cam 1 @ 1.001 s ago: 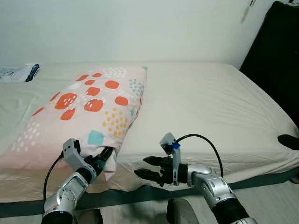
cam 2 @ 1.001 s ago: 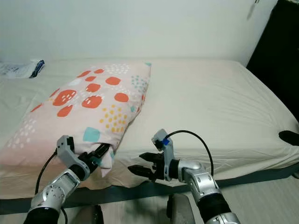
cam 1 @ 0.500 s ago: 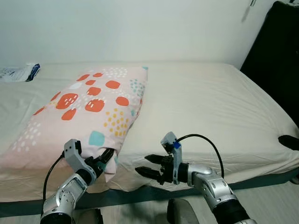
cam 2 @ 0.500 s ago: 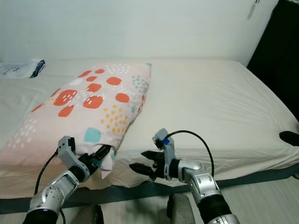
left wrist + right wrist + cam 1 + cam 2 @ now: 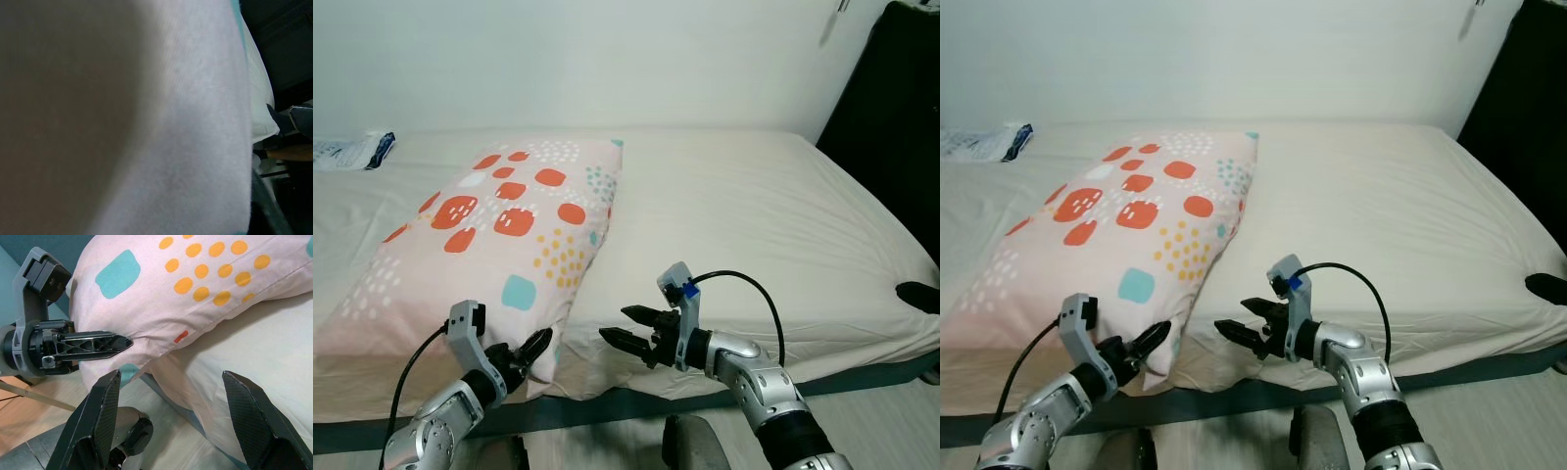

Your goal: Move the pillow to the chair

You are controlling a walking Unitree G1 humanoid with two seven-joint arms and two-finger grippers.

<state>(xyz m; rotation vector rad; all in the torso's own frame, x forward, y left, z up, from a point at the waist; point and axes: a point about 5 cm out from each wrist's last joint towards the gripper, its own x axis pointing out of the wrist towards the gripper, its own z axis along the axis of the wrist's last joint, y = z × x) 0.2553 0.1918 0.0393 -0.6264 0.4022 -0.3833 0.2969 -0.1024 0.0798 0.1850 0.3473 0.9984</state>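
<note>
**Pillow at the near edge of the bed, both grippers at its front corner**

Pillow (image 5: 499,235): pale pink case printed with red-orange blobs, yellow dots, white dots and teal squares. It is lying lengthwise on the left half of the bed (image 5: 754,225), its far end reaching toward the wall side and its near corner resting at, and slightly overhanging, the bed's front edge.

Bed: a cream fitted sheet is covering the mattress, with a dark teal base showing along the front edge.

Left gripper (image 5: 530,349): it is sitting at the front edge of the bed, its black fingers pressing against the near corner of the pillow. The left wrist view is showing pale fabric right up against the lens; whether the fingers are pinching the cloth or merely touching it cannot be told.

Right gripper (image 5: 628,326): it is hovering over the front edge of the bed, just beside the pillow's near corner and pointing toward it. Its fingers (image 5: 100,416) are standing wide apart, holding nothing, with the pillow corner and sheet framed between them in the right wrist view.

Plastic packet (image 5: 350,152): a white and blue packet is lying at the far left corner of the bed, well apart from the pillow.

Dark object (image 5: 891,117): it is standing beside the bed's right edge, possibly furniture; it is too dark to identify.
</note>
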